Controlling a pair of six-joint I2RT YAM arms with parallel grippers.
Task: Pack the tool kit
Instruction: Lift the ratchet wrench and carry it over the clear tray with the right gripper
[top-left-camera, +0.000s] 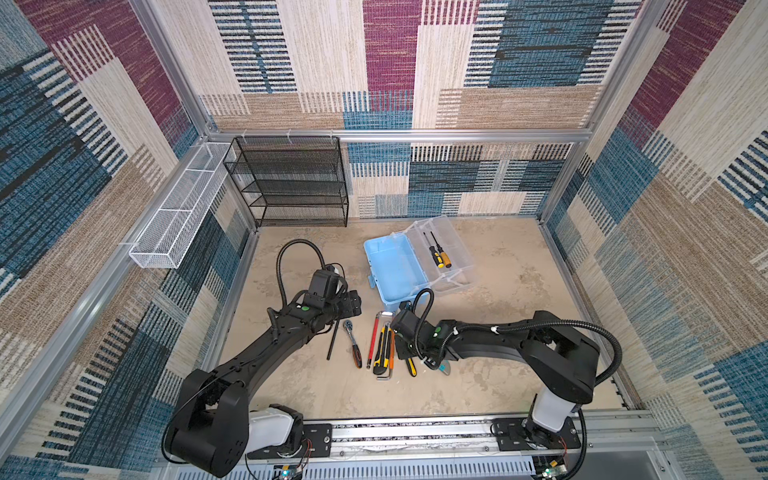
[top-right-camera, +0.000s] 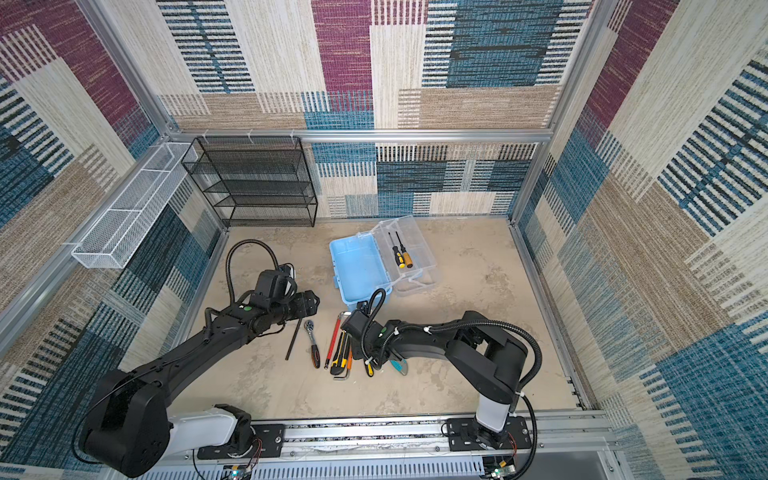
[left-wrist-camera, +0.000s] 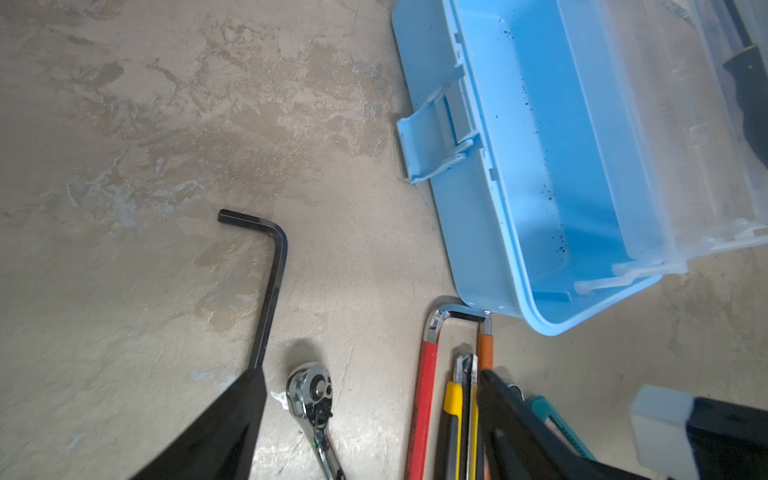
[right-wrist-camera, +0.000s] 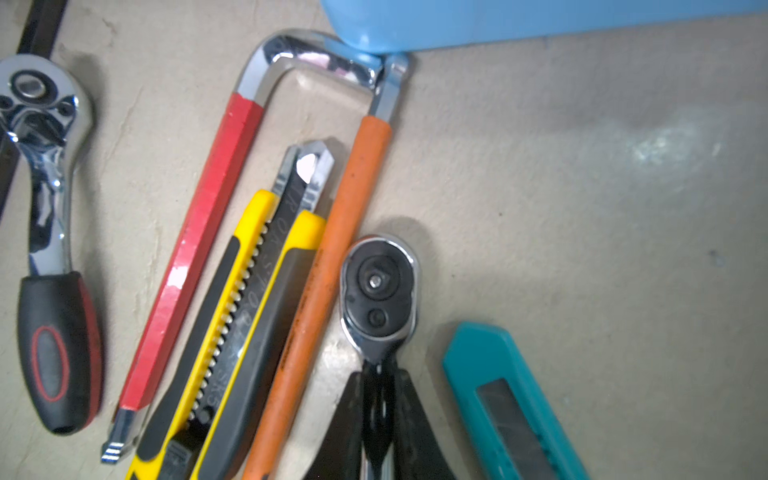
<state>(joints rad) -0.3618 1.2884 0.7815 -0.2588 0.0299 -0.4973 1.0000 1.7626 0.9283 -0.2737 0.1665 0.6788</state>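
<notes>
The tool kit's light-blue box (top-left-camera: 390, 272) stands open, its clear lid (top-left-camera: 455, 249) folded back with two screwdrivers (top-left-camera: 438, 251) in it. A row of tools lies in front of the box: a black hex key (top-left-camera: 332, 343), a red-handled ratchet (left-wrist-camera: 313, 388), a red hex key (right-wrist-camera: 199, 232), a yellow knife (right-wrist-camera: 245, 307), an orange hex key (right-wrist-camera: 332, 249), a small ratchet (right-wrist-camera: 378, 286) and a teal knife (right-wrist-camera: 511, 399). My right gripper (right-wrist-camera: 378, 386) is shut on the small ratchet's neck. My left gripper (left-wrist-camera: 374, 415) hovers open over the red-handled ratchet's head.
A black wire-mesh shelf rack (top-left-camera: 291, 183) stands at the back left against the wall. A long white mesh basket (top-left-camera: 178, 212) hangs on the left wall. The arms' base rail (top-left-camera: 415, 432) runs along the front edge. Carpeted walls close in three sides.
</notes>
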